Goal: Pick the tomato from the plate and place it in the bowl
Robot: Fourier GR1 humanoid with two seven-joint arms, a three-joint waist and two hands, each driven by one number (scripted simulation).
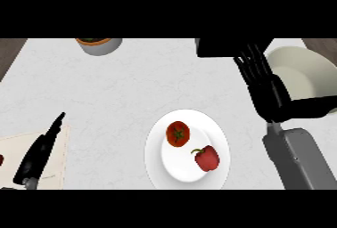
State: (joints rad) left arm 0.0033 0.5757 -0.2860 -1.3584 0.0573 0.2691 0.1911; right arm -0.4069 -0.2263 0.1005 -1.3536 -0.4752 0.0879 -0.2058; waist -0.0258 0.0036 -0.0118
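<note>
White speckled table [118, 89]: carries everything I log here; nothing of the task is done.
Right hand [263, 84]: far right, fingers straight and pointing away, holding nothing, beside the bowl and well apart from the plate.
Bowl [309, 71]: pale, far right, partly behind that hand; I see nothing in it.
Plate [158, 164]: white, near centre.
Left hand [39, 151]: near left edge, fingers straight, resting over a pale board [13, 151].
Red pepper [207, 159]: on the plate, nearer side.
Tomato [178, 133]: on the plate, farther side, untouched. I judge reach, grasp, carry and release all remain.
Pot [99, 44]: grey, far left, cut off.
</note>
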